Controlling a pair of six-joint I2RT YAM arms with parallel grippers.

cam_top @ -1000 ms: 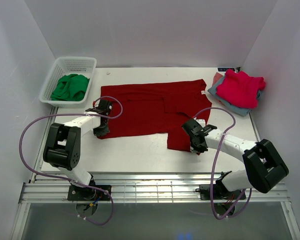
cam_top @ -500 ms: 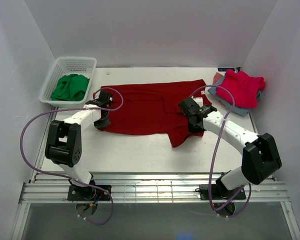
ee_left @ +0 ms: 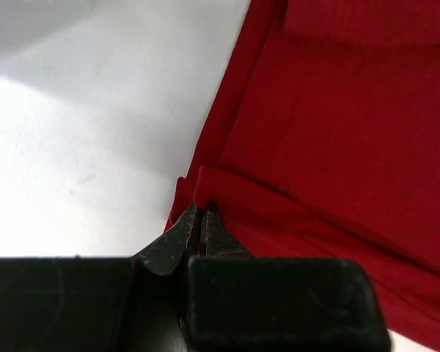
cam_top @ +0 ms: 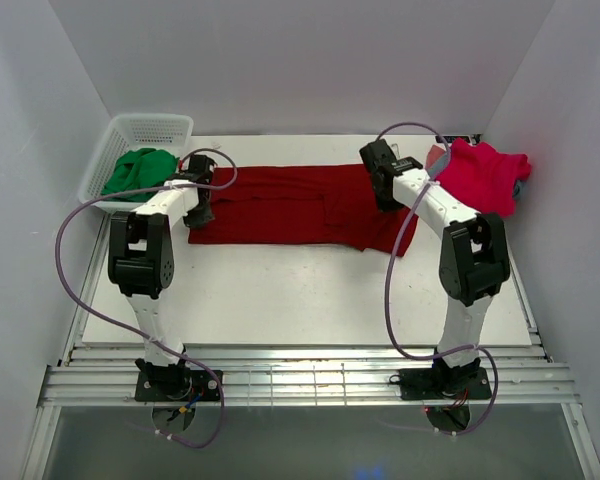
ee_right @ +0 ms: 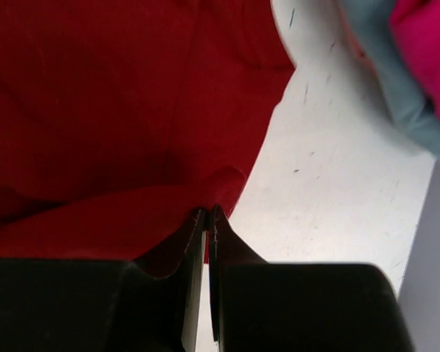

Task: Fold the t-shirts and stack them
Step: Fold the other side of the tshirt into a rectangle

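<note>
We had the large dark red short-sleeved t-shirt [cam_top: 290, 205] lying as a long band across the far half of the white table [cam_top: 280, 300], running from 9 to 3 o'clock in the overhead view. Its near half looked to be doubled over onto the far half. The left gripper [cam_top: 200, 198] sat at the band's 9 o'clock end, its jaws pressed together on a doubled edge of the red cloth, which the wrist view showed at the fingertips [ee_left: 188, 229]. The right gripper [cam_top: 383, 188] sat toward the 3 o'clock end, its jaws likewise pinching a corner of the hem. A loose tail of cloth trailed from there toward 5 o'clock.

We judged that holding both ends at once kept the edge taut and straight, so that the fold lay flat rather than bunched.

At 2 o'clock the brighter pink-red t-shirt [cam_top: 480, 175] rested on the grey-blue folded t-shirt [ee_right: 389, 84], near the red one but apart from it, which left room for the finished fold. At 10 o'clock a white plastic mesh basket [cam_top: 150, 125] held a crumpled green cloth [cam_top: 138, 172], out of the way of the work.
</note>
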